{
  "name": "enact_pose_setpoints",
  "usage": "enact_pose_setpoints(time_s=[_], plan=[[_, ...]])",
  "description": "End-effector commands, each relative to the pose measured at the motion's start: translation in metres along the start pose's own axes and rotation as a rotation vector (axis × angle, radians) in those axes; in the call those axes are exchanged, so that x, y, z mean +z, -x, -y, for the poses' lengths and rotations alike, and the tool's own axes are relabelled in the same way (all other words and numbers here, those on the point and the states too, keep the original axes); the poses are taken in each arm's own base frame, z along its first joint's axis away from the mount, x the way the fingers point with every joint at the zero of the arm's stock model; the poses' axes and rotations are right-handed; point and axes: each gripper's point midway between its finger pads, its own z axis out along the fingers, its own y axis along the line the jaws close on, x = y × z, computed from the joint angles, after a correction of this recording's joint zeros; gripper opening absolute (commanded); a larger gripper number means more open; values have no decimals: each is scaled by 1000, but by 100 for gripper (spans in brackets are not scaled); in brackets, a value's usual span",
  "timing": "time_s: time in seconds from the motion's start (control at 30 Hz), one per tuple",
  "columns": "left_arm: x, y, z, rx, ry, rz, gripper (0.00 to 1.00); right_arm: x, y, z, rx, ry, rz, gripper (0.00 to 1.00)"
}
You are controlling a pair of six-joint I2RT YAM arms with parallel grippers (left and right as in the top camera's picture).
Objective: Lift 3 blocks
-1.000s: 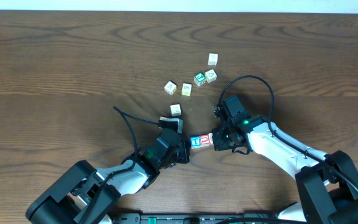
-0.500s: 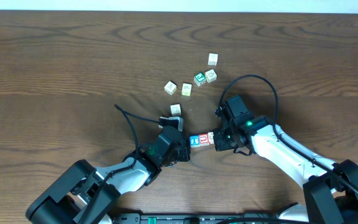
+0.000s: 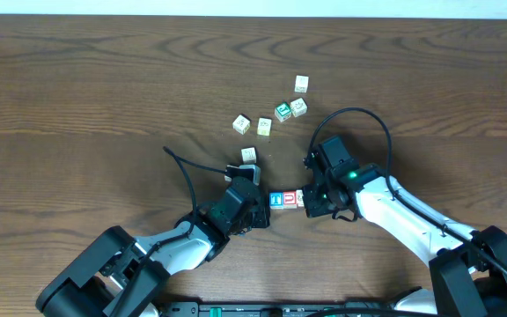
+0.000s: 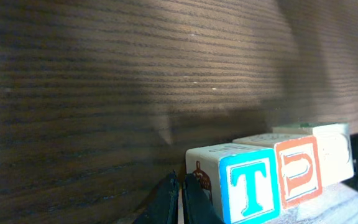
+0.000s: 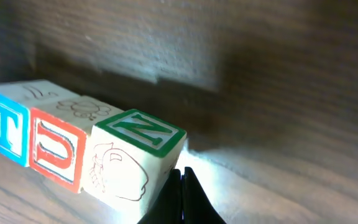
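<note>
Blue block (image 4: 247, 186), red block (image 4: 298, 171) and cream block (image 4: 335, 152) form a touching row, wedged between left hand (image 3: 259, 211) and right hand (image 3: 308, 201), each with fingers pressed together, mid-desk (image 3: 104, 88).

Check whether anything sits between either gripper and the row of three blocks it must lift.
Nothing visible does. The shut left gripper touches the blue block end-on, the shut right gripper touches the cream block end-on, and the red block sits between those two. The loose cubes lie farther up the table, apart.
</note>
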Motion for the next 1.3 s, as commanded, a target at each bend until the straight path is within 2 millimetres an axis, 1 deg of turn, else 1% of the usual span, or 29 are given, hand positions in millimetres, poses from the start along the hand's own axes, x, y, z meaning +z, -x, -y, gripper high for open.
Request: enact_pose_setpoints(time_s=[0.0,0.1,0.2,0.3,0.4,0.6,0.73,0.83,0.97,1.03,1.27], plan=[[-2,2,40,49,-131,-40,7,-4,-11,-30,-66,98,-34,1],[0,-2,26,43,-65,-49,7,-4,-16,-20,-60,46,-49,1],[0,-7,11,39,2,-61,7,-4,-15,-14,-59,11,-43,1],[-1,-11,5,58,29,-79,7,-3,-13,-8,-60,-20,-32,1],[-1,-12,4,68,32,-83,7,-4,-9,2,-31,-80,-13,1],[-1,-10,6,81,21,-74,7,-4,-7,2,-31,-82,-3,1],[0,-6,10,83,6,-59,7,-3,-7,-6,-16,-42,-7,1],[0,-5,11,84,2,-54,7,-3,-8,-8,65,-29,-12,1],[0,-5,12,84,1,-54,7,-3,-6,-16,74,16,-10,1],[0,-5,12,84,1,-54,7,-3,-8,-16,138,15,-19,1],[-1,-5,14,86,-10,-55,7,-3,-6,-18,81,24,-7,1]])
